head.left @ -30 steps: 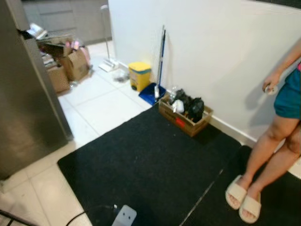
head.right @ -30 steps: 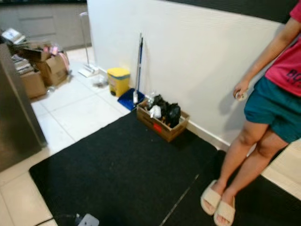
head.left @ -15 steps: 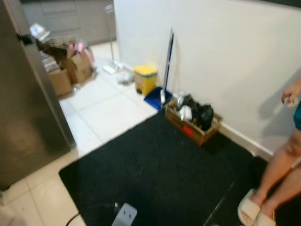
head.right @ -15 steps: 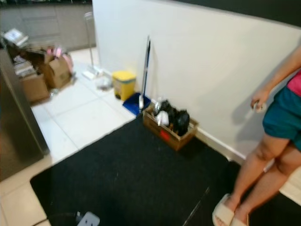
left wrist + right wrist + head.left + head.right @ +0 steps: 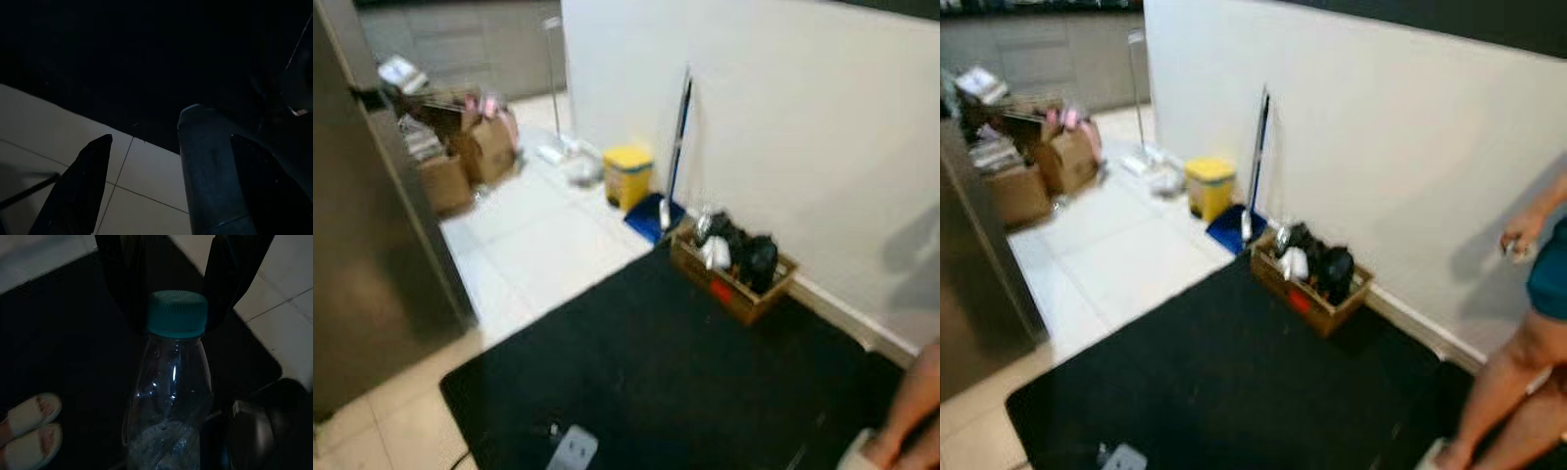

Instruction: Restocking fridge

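Observation:
My right gripper (image 5: 176, 313) is shut on the neck of a clear plastic bottle (image 5: 168, 401) with a teal cap (image 5: 177, 312); the bottle hangs over the black mat. Wide apart over the mat's edge and pale tiles stand the fingers of my open left gripper (image 5: 171, 142). A dark grey cylinder (image 5: 210, 181) shows beside one finger, and I cannot tell what it is. The steel fridge (image 5: 362, 255) stands at the left with its door closed.
A person stands at the right, leg (image 5: 1513, 392) and hand (image 5: 1523, 240) in view, slippers (image 5: 32, 431) on the black mat (image 5: 656, 372). Against the white wall: a cardboard box of dark items (image 5: 734, 269), yellow bin (image 5: 628, 174), broom and blue dustpan (image 5: 656, 213). Cardboard boxes (image 5: 460, 157) at back left. A small white device (image 5: 570, 448) is fixed to me, in front of the camera.
The whole picture has shifted right as the camera turned left. The person has slid towards the right edge, and more of the fridge side shows.

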Available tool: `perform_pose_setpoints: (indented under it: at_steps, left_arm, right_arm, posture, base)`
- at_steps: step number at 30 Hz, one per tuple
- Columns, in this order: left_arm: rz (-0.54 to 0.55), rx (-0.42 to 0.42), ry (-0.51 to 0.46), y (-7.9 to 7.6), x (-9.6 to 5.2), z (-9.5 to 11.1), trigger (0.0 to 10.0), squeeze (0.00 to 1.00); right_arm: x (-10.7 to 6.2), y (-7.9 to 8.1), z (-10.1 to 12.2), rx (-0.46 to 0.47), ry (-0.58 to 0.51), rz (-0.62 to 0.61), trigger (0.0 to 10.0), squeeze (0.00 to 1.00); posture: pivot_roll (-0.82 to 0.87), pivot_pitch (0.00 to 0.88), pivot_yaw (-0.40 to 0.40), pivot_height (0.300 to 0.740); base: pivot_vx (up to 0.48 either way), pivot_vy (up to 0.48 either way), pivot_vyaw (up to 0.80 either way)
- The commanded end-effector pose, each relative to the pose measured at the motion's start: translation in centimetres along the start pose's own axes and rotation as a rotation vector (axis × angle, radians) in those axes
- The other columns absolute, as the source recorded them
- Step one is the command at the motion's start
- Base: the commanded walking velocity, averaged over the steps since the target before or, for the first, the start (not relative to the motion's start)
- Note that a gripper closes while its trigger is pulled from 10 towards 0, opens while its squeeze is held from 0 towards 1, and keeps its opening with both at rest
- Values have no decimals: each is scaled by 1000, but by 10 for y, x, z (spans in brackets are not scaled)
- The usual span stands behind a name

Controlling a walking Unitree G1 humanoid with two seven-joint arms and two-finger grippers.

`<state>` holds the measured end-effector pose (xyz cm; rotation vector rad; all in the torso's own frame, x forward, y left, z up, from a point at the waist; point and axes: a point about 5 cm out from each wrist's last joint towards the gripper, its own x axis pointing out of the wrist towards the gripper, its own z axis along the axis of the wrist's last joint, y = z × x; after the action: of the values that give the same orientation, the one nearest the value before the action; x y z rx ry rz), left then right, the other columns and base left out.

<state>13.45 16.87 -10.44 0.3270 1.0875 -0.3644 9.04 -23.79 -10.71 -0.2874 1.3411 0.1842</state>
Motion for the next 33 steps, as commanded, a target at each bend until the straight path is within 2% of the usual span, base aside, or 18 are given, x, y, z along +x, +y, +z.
perform_pose_setpoints:
  at_steps: [1,18,24,33]
  left_arm:
    - [-29,0,68,-8,-2,-17,10000,0]
    - [-28,3,71,-8,-2,-18,10000,0]
    - [-27,5,71,-6,-2,-18,10000,0]
    - [-29,5,72,-6,-3,-18,10000,0]
  right_arm:
    - [-1,-7,1,9,-5,-19,10000,0]
    - [-1,-7,0,6,-3,-16,10000,0]
    - [-1,-6,0,63,-14,-15,10000,0]
    - [-1,-6,-1,54,-11,-28,10000,0]
  posture:
    - [16,0,-70,740]
    - [16,0,-70,740]
    - [15,0,-69,740]
    - [11,0,-64,740]
  base:
    - [266,0,0]
    - [276,0,0]
    - [281,0,0]
    - [288,0,0]
